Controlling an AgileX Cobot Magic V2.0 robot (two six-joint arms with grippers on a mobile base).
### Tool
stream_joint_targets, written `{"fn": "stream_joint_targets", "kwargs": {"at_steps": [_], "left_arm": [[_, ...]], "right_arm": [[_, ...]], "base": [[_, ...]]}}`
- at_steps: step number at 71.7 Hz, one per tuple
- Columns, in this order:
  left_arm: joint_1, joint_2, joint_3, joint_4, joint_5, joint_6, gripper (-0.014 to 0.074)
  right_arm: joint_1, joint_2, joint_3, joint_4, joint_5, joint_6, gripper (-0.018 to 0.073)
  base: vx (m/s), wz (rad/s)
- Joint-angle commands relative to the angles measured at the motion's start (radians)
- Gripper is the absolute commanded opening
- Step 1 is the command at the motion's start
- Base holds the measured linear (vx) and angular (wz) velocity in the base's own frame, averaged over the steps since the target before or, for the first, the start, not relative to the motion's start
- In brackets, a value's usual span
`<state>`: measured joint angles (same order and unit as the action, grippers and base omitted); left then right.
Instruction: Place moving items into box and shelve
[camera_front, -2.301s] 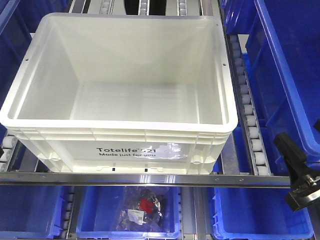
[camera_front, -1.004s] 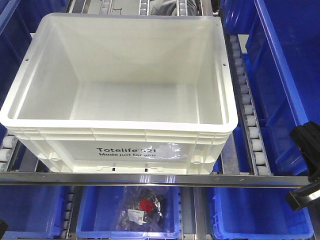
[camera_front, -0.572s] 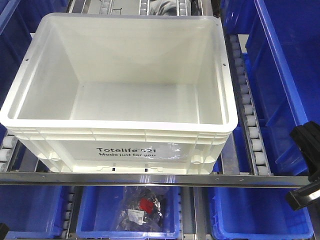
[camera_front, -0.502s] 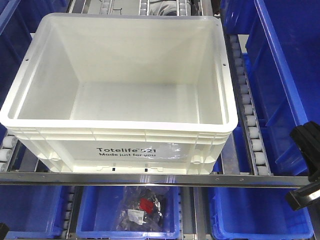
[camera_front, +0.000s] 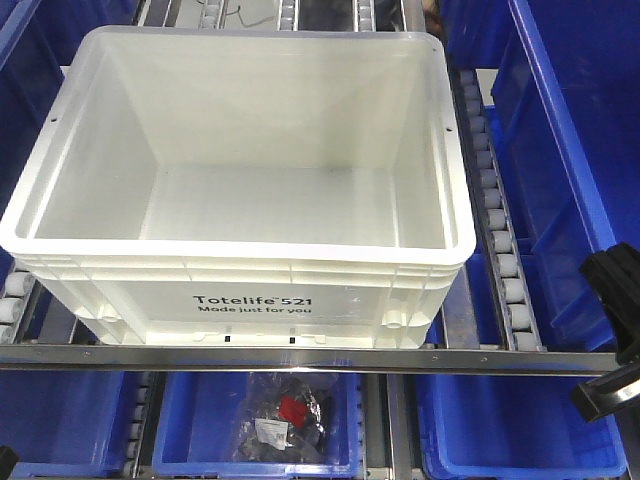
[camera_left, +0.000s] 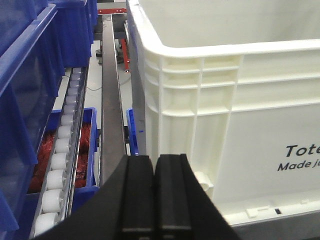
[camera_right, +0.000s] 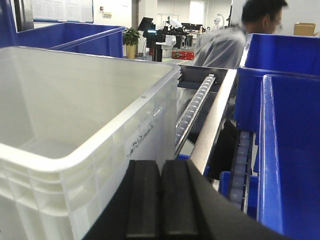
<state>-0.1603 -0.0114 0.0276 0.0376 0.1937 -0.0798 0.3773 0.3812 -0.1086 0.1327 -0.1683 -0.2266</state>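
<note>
A large white box (camera_front: 240, 250) marked "Totelife 521" stands empty on the roller rack; it also shows in the left wrist view (camera_left: 225, 100) and the right wrist view (camera_right: 75, 130). My left gripper (camera_left: 154, 165) is shut and empty, low by the box's front left corner. My right gripper (camera_right: 161, 170) is shut and empty, by the box's front right corner; the right arm shows at the front view's right edge (camera_front: 610, 330). A clear bag with a red item (camera_front: 285, 415) lies in a blue bin below the box.
Blue bins (camera_front: 570, 150) stand right and left of the box and on the lower level (camera_front: 510, 430). Roller tracks (camera_front: 495, 220) flank the box. A metal rail (camera_front: 300, 358) runs across its front. A person (camera_right: 235, 40) is behind the rack.
The right arm drew back to the front view's right edge early on, then stayed still. The box has not moved. Something grey behind the rack passed out of view.
</note>
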Motion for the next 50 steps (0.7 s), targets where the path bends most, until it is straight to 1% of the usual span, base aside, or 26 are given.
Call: {"fn": "stream_joint_targets", "kwargs": {"at_steps": [1,5,11,12,14,16,23,27,32,39,50], "left_arm": [[-0.006,-0.017,0.016,0.0,-0.078,-0.007,-0.0027],[-0.006,-0.017,0.016,0.0,-0.078,-0.007,-0.0027],[-0.006,-0.017,0.016,0.0,-0.078,-0.007,-0.0027],[-0.006,-0.017,0.016,0.0,-0.078,-0.007,-0.0027],[-0.006,-0.017,0.016,0.0,-0.078,-0.007,-0.0027],[-0.006,-0.017,0.016,0.0,-0.078,-0.007,-0.0027],[-0.006,-0.017,0.016,0.0,-0.078,-0.007,-0.0027],[-0.006,-0.017,0.016,0.0,-0.078,-0.007,-0.0027],[-0.006,-0.017,0.016,0.0,-0.078,-0.007,-0.0027],[-0.006,-0.017,0.016,0.0,-0.078,-0.007,-0.0027],[-0.006,-0.017,0.016,0.0,-0.08,-0.007,-0.0027]], "right_arm": [[-0.002,-0.001,0.009,-0.065,-0.084,0.001,-0.0015],[-0.002,-0.029,0.056,-0.102,-0.085,0.044,-0.0015],[-0.002,-0.101,0.149,-0.112,-0.086,0.116,-0.0015],[-0.002,-0.114,0.148,-0.112,-0.061,0.123,-0.0015],[-0.002,-0.15,0.141,-0.112,0.034,0.128,-0.0015],[-0.002,-0.184,0.14,-0.122,0.088,0.122,-0.0015],[-0.002,-0.289,0.144,-0.125,0.206,0.12,-0.0015],[-0.002,-0.342,0.144,-0.125,0.241,0.12,-0.0015],[-0.002,-0.409,0.144,-0.125,0.251,0.12,-0.0015],[-0.002,-0.4,0.144,-0.122,0.217,0.124,-0.0015],[-0.002,-0.4,0.144,-0.121,0.216,0.124,-0.0015]], "base": [[0.0,0.0],[0.0,0.0],[0.0,0.0],[0.0,0.0],[0.0,0.0],[0.0,0.0],[0.0,0.0],[0.0,0.0],[0.0,0.0],[0.0,0.0],[0.0,0.0]]}}
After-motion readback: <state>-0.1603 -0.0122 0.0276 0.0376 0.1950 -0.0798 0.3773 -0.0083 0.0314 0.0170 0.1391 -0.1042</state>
